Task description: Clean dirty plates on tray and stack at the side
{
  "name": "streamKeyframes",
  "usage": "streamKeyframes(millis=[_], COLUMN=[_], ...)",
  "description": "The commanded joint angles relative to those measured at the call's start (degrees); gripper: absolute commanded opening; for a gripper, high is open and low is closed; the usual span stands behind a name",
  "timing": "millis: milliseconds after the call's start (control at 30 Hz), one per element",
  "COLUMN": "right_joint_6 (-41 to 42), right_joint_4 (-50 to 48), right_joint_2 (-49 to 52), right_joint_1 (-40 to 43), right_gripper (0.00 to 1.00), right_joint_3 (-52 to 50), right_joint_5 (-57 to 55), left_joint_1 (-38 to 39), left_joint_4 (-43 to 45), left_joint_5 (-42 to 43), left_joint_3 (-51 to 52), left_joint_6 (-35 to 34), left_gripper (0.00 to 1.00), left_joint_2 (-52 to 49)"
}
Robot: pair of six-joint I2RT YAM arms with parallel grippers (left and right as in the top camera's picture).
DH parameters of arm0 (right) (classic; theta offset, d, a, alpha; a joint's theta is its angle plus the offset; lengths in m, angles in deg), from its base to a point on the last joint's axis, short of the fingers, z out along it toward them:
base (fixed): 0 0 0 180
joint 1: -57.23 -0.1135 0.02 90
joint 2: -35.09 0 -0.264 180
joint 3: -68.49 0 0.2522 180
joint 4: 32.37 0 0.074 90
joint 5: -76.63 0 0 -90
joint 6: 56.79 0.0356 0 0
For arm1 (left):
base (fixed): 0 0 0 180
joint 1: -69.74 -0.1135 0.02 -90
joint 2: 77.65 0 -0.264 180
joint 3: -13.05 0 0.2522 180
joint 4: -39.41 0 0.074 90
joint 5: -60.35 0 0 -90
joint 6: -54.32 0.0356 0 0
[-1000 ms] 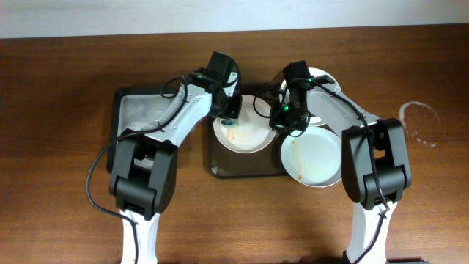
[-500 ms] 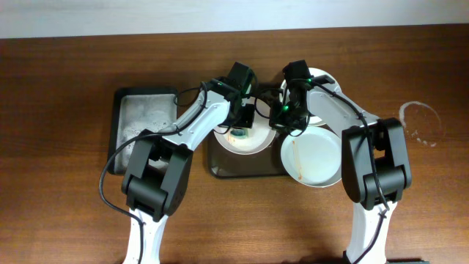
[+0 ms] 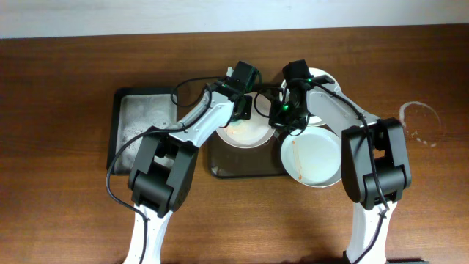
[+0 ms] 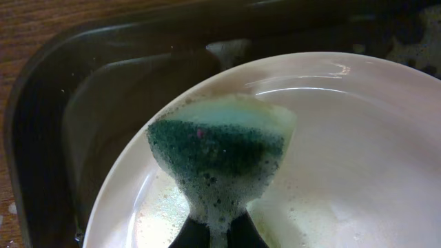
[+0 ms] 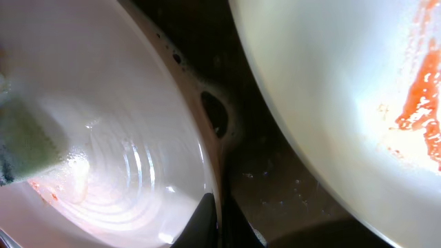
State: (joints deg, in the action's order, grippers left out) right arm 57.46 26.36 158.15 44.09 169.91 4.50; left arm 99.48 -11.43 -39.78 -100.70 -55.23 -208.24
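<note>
Three plates: all are sitting on the tray (image 3: 238,167). The soapy plate (image 3: 245,133) is lying at its left end, the smeared plate (image 3: 311,158) is overhanging its right front corner, and the third plate (image 3: 320,79) is lying at its right back, mostly under the right arm.
Left end effector (image 4: 213,238): it is pinching a foamy sponge (image 4: 219,148) between closed fingers and pressing the pale soft face onto the soapy plate, on the side nearest the tray's left wall.
Right end effector (image 5: 219,222): its fingers are clamping the rim of the soapy plate on the side facing the tray's middle, seemingly steadying it.
Step in hand: judging by the suds and the faint orange trace on it, the first plate is being scrubbed. Nothing is being stacked beside the tray yet.
Next move: the sponge is likely needing more passes over the remaining orange residue while the rim grip is holding. After that the plate is wanting lifting out to the worktop (image 3: 66,205) beside the tray.
Waiting work: the smeared plate is showing a bright orange streak (image 5: 419,103) and is looking unwashed.
Side tray (image 3: 143,125): this smaller tray is lying left of the tray, flecked with foam.
Writing: no brand, label or lettering is showing legibly anywhere.
</note>
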Motion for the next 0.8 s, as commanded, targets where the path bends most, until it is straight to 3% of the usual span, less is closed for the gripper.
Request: streamKeyframes(millis=[0, 267, 433, 633, 767], right_joint_6=[-0.2, -0.2, -0.2, -0.2, -0.2], right_joint_4=[0.5, 0.3, 0.3, 0.3, 0.3], right_joint_2=[0.2, 0.2, 0.2, 0.2, 0.2], right_joint_1=[0.4, 0.4, 0.4, 0.4, 0.4], right_gripper=[0.04, 0.04, 0.04, 0.04, 0.04], right_joint_3=[-0.4, -0.4, -0.4, -0.4, -0.4], right_joint_5=[-2.0, -2.0, -1.8, -1.7, -1.6], left_joint_1=[-0.7, -2.3, -2.4, -2.4, -2.4], left_joint_4=[-0.5, -15.3, -18.2, -18.9, -12.8], left_joint_5=[-2.6, 13.0, 26.4, 28.8, 21.3], left_joint_3=[0.6, -1.4, -1.4, -1.4, -1.4], left_joint_6=[-0.3, -0.3, 3.1, 3.1, 1.3], left_gripper=[0.01, 0.01, 0.01, 0.01, 0.01], left_joint_2=[-4.2, -4.1, -4.1, -4.1, -4.2])
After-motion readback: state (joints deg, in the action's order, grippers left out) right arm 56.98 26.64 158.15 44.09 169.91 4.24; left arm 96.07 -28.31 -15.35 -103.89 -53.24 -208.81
